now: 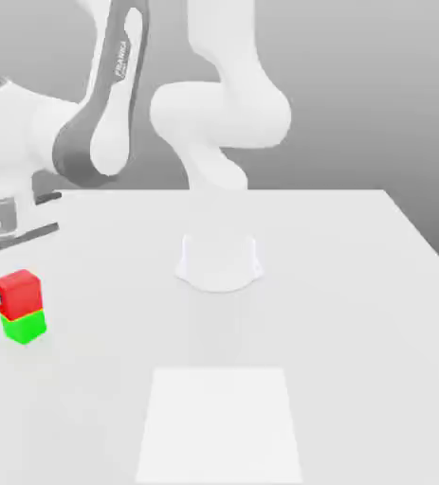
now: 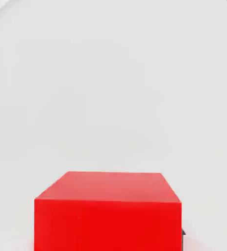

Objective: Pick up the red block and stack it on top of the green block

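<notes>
The red block (image 1: 18,293) sits right on top of the green block (image 1: 24,327), far over at the exterior view's left on the white table (image 1: 356,313). The two blocks touch and line up almost evenly, with the red one a tiny bit off to one side. In the hand view the red block (image 2: 108,211) looks big and close to the hand. The gripper's jaws are closed tight, and the block seems to be pinched between them. The block looks small, hard and light, so it should not squash or bend. Its sides are flat and smooth, so it might slip a little. The best place to hold it is on two opposite flat sides, near the middle.
</notes>
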`<state>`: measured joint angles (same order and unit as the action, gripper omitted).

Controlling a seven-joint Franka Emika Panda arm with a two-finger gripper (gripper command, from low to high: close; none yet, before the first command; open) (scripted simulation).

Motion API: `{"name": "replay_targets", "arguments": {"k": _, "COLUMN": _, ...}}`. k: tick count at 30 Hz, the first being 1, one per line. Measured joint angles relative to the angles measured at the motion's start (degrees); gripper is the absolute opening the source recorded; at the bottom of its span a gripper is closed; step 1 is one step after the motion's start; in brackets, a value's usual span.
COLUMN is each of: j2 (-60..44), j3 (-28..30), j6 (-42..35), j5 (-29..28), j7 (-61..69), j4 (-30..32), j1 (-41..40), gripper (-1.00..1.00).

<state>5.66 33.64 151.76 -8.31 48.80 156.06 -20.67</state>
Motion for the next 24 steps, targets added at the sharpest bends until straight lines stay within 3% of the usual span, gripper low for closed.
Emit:
{"name": "replay_targets", "arguments": {"k": 4, "j2": 0.49, "j3": 3.94, "j6": 0.94, "j5": 0.16, "j7": 5.65, "j4": 1.33, "j1": -2.98, "gripper": -1.0}}
{"name": "replay_targets", "arguments": {"k": 11, "j2": -2.35, "j3": 4.79, "j6": 4.27, "j5": 4.64, "j7": 9.23, "j4": 1.22, "j1": -1.97, "gripper": -1.0}}
{"name": "replay_targets", "arguments": {"k": 24, "j2": -11.72, "j3": 0.55, "j6": 10.45, "j5": 21.2, "j7": 21.04, "j4": 0.77, "j1": -2.55, "gripper": -1.0}}
